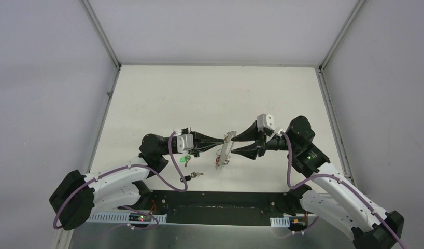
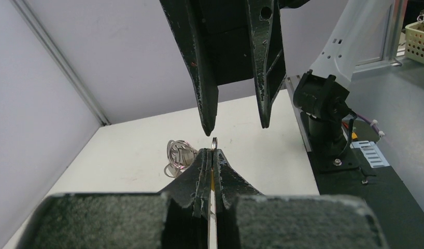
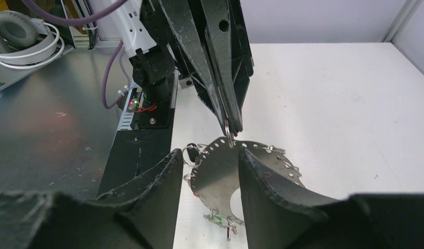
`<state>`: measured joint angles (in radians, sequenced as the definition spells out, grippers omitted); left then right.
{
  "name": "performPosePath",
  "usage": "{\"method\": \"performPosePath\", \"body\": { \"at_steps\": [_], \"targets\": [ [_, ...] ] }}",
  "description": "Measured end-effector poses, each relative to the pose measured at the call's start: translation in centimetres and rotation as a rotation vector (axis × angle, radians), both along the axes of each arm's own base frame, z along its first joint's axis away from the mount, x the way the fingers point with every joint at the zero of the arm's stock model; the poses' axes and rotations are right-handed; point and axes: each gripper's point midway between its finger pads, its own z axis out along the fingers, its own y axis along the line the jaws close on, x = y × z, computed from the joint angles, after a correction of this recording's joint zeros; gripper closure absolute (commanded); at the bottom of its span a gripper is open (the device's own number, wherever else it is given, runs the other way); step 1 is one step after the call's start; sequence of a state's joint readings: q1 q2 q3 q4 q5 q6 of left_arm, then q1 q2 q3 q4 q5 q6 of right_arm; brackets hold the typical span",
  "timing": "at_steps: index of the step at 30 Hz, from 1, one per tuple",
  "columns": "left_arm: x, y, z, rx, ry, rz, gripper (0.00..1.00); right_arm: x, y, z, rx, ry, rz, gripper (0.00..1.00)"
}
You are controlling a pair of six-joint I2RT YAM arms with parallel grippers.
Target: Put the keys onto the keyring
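Now, table (image 1: 210, 93): white, with both my arms reaching toward its middle. Right gripper (image 2: 236, 128): jaws spread, both fingers at the keyring's right side, facing its flat face; I cannot tell whether they touch it. Left gripper (image 3: 231, 124): jaws pressed together, pinching a small split ring (image 3: 229, 136) at the keyring's hole-punched edge, and the keyring stands on edge between the grippers. Green-capped key (image 1: 185, 160) and black-capped key (image 1: 193, 176): lying on the table near my left wrist, apart from the keyring.

The keyring (image 1: 224, 150) hangs between the left end effector (image 1: 223, 139) and the right end effector (image 1: 234, 145). Two keys (image 1: 185, 160) lie on the bench (image 1: 163, 98) behind the left one, toward its base.
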<state>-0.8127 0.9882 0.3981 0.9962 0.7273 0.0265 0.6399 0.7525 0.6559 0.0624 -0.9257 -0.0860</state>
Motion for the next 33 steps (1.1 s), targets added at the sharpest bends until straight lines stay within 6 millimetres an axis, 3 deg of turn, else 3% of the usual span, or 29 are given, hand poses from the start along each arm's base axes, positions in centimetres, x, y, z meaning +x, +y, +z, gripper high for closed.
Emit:
{"method": "performPosePath", "body": {
  "at_steps": [10, 16, 20, 21, 24, 26, 29, 33],
  "targets": [
    [-0.8, -0.1, 0.5, -0.021, 0.001, -0.048, 1.00, -0.3, 1.8, 0.5, 0.031, -0.044, 0.042, 0.75],
    [-0.9, -0.1, 0.4, -0.018, 0.016, -0.058, 1.00, 0.3, 2.2, 0.1, 0.021, -0.070, 0.023, 1.00],
    [-0.9, 0.0, 0.3, -0.017, 0.020, -0.056, 1.00, 0.4, 2.3, -0.1, 0.012, -0.088, 0.020, 1.00],
    [-0.9, 0.0, 0.3, -0.013, 0.024, -0.056, 0.96, 0.4, 2.3, -0.1, 0.009, -0.093, 0.020, 1.00],
    [-1.0, 0.1, 0.0, 0.004, 0.032, -0.054, 0.66, 0.4, 2.3, -0.3, -0.021, -0.091, 0.019, 1.00],
    [-1.1, 0.3, 0.2, 0.013, 0.026, -0.047, 0.55, 0.4, 2.2, -0.6, -0.058, -0.072, 0.018, 1.00],
    [-1.2, 0.5, 0.9, 0.039, 0.029, -0.038, 0.47, 0.7, 2.1, -1.2, -0.136, -0.025, 0.009, 1.00],
    [-1.1, 0.5, 2.2, 0.094, 0.038, -0.025, 0.45, 1.0, 1.7, -1.9, -0.245, 0.036, 0.001, 1.00]
  ]
}}
